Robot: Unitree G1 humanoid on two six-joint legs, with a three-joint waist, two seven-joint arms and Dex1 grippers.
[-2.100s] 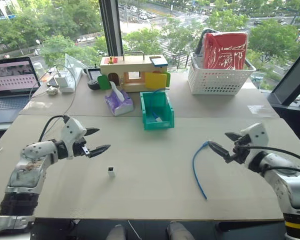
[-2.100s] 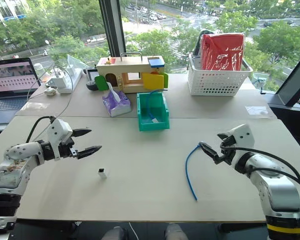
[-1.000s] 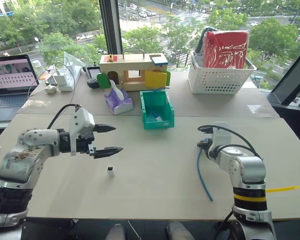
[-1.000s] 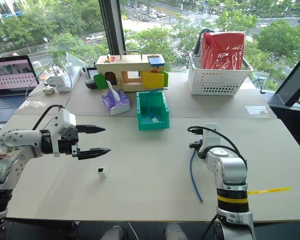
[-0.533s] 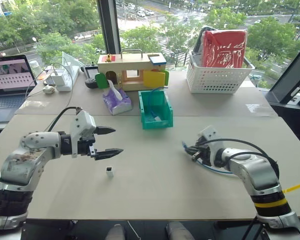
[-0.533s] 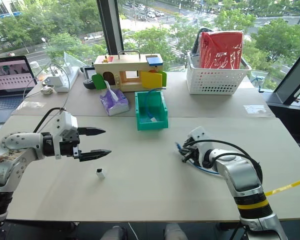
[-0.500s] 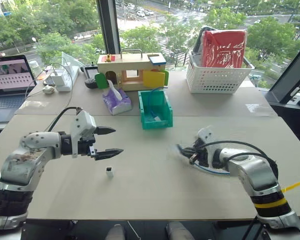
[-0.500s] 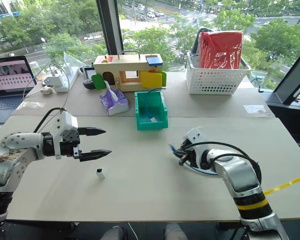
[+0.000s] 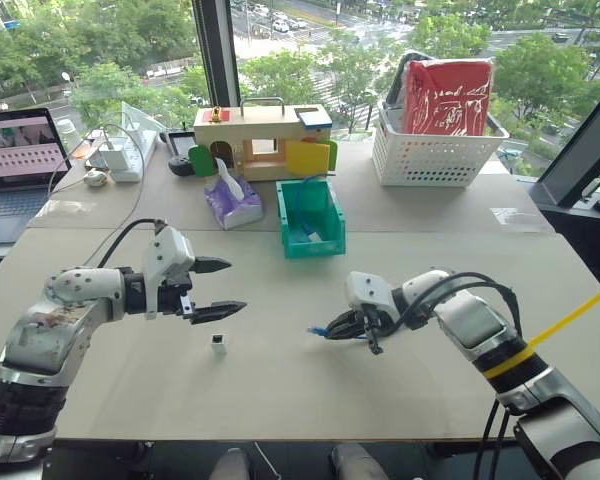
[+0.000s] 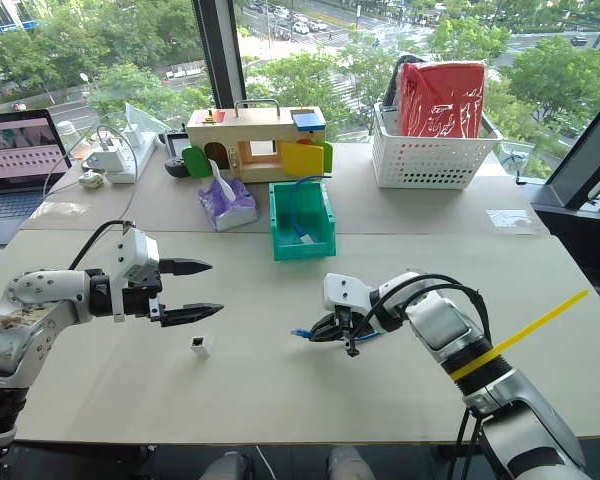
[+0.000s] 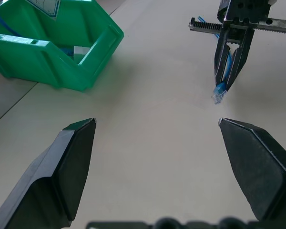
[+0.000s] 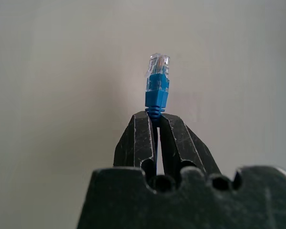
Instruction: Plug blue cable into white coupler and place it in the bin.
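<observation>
Two right jaws [image 12: 156, 125] pinch blue cable [image 12: 157, 88] | plug protrudes beyond tips

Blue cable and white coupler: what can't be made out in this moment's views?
- white coupler: too small in the head views to tell which way its socket faces.
- blue cable: the right gripper shows only the plug in the right wrist view; the cable's rest is hidden behind the fingers.
- bin: cut off by the left wrist view's edge.
</observation>
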